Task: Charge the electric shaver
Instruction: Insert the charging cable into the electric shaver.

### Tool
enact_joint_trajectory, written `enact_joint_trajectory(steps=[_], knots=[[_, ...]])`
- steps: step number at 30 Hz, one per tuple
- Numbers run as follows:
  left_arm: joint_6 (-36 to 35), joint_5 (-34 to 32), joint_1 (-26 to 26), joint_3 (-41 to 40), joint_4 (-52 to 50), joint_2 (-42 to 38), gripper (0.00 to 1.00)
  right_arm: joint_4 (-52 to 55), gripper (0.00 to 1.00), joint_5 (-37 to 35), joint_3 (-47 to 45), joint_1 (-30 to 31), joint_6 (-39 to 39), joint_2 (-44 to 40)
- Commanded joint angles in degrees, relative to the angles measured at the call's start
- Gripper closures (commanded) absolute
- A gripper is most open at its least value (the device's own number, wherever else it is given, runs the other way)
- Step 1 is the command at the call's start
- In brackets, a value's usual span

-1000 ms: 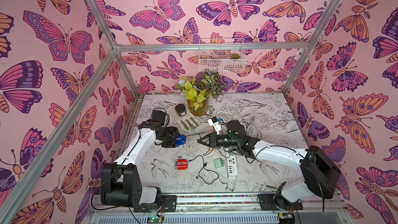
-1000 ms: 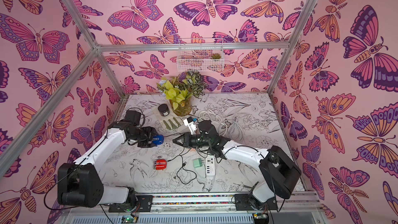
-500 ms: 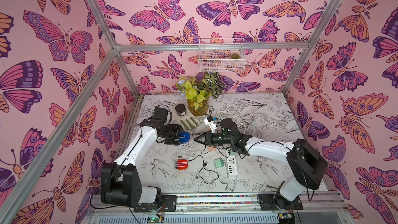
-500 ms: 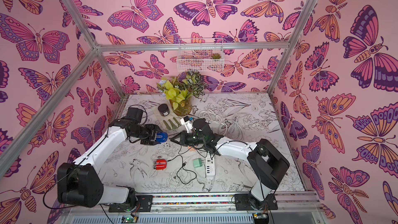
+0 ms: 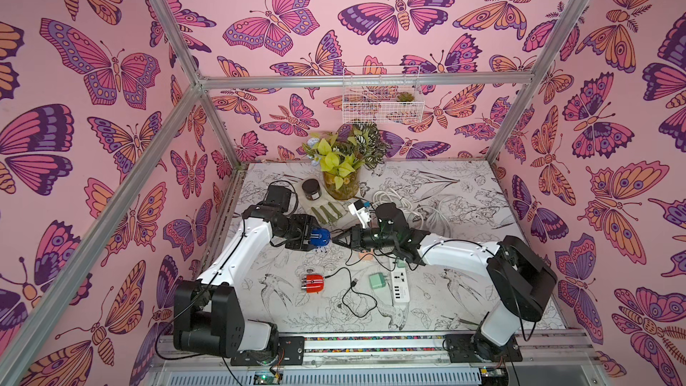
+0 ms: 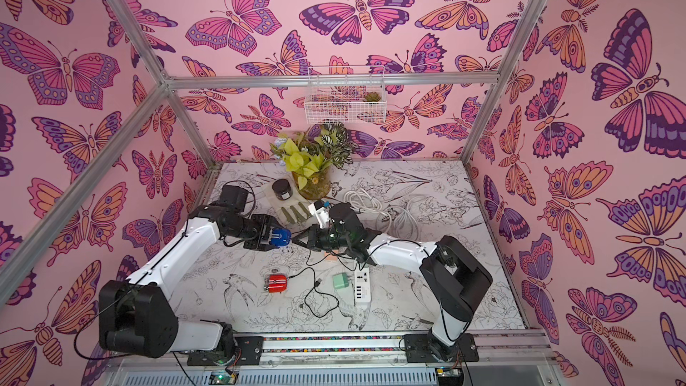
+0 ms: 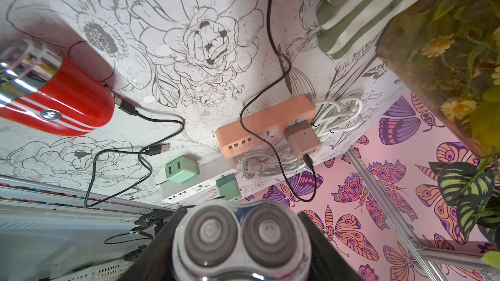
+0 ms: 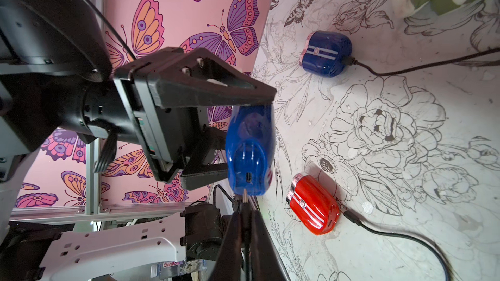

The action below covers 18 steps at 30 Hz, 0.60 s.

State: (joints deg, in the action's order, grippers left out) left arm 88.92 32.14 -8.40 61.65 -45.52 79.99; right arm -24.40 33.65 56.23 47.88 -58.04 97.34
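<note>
We have both arms meeting over the middle of the table [image 5: 456, 302], fingertips facing each other. The left gripper [image 5: 314, 238] stands about half open, its two fingers clamped across the body of the blue shaver [image 8: 249, 144], which it holds up clear of the table. The cutting heads face back toward the left wrist, so the shaver's long axis runs straight out from that gripper and its base points at the right arm. The right gripper [image 5: 338, 241] is squeezed almost fully shut on the black plug [image 8: 244, 198] of a charging cable, and the metal tip pokes out ahead of its fingertips. The charging port [image 8: 248, 177] is a small dark slot in the shaver's base, directly ahead of that tip and very close. We cannot tell whether the tip already touches the shell. We judge that the plug sits a little to one side of the slot, so the right arm, being nearer, would need a slight nudge across and then a straight push along the shaver's axis. A red shaver [image 5: 312, 283] lies below and nearer the arms' bases, with a cable's plug lying beside its base, not plugged in.
</note>
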Motion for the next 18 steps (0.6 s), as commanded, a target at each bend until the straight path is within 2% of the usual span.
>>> enact_joint_trajectory(steps=[1, 18], knots=[[-0.9, 1.3, -0.5, 0.2, -1.7, 0.1, 1.0, 1.0, 1.0, 0.5, 1.6, 0.1, 1.3, 0.6], [-0.8, 1.0, -1.7, 0.7, -1.7, 0.8, 1.0, 1.3, 1.0, 1.1, 1.9, -0.5, 1.1, 1.1]])
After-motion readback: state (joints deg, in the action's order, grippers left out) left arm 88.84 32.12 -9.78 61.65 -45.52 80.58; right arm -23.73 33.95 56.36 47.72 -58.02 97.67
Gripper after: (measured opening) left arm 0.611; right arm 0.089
